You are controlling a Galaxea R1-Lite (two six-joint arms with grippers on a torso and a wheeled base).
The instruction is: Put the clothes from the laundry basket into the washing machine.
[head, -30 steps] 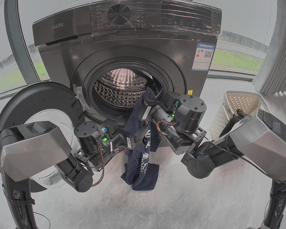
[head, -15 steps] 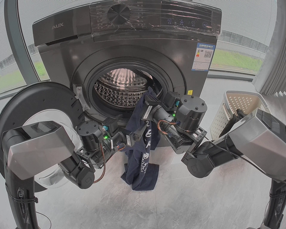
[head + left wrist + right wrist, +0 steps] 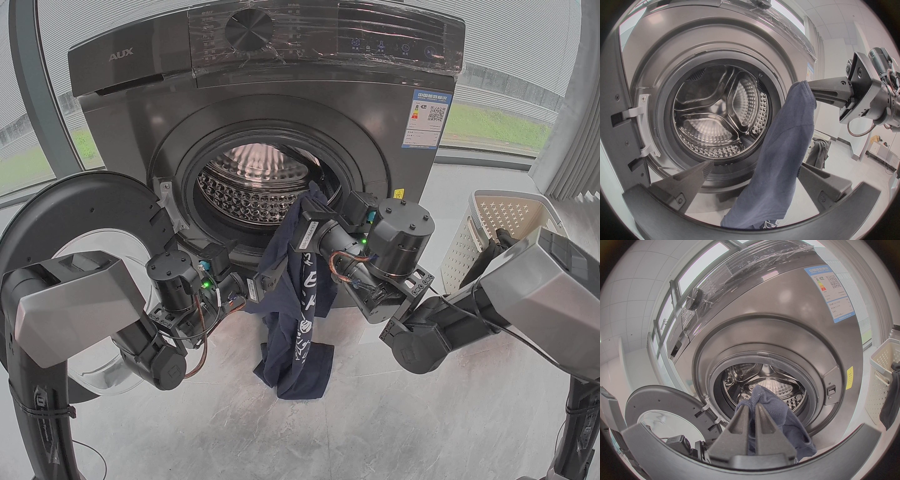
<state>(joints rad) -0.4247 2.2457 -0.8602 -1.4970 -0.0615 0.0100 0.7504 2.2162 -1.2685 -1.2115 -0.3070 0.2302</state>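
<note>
Navy garment (image 3: pixel 294 350) at washing machine (image 3: pixel 262 112) mouth, dark cloth (image 3: pixel 490 253) over laundry basket (image 3: pixel 509 215) rim

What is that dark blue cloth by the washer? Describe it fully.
A limp navy garment with white print down one band. The right end effector, shut, pinches its top at the open mouth of the washing machine; it hangs within the open left end effector, and its bottom crumples on the floor.
</note>
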